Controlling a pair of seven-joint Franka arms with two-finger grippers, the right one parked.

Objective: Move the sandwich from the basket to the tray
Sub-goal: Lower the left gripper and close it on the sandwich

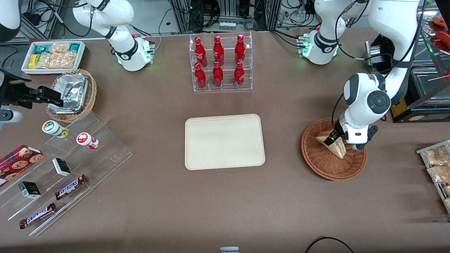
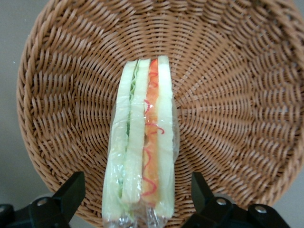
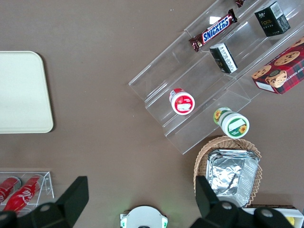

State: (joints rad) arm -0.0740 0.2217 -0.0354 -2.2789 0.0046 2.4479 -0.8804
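The sandwich (image 1: 338, 149), a plastic-wrapped white-bread wedge with red-orange and green filling, lies in the reddish-brown wicker basket (image 1: 328, 167) toward the working arm's end of the table. In the left wrist view the sandwich (image 2: 142, 137) lies on the basket's woven floor (image 2: 228, 109). My left gripper (image 1: 332, 140) is above the basket, open, with one black finger on each side of the sandwich's end and a gap on both sides (image 2: 135, 185). The cream-beige tray (image 1: 224, 141) lies bare at the table's middle and also shows in the right wrist view (image 3: 21, 92).
A clear rack of red cola bottles (image 1: 219, 63) stands farther from the camera than the tray. Clear acrylic steps (image 1: 70, 161) with snacks, a tan basket with foil (image 1: 72, 93) and a white snack bin (image 1: 52, 56) lie toward the parked arm's end. Packaged snacks (image 1: 437, 165) lie beside the reddish-brown basket.
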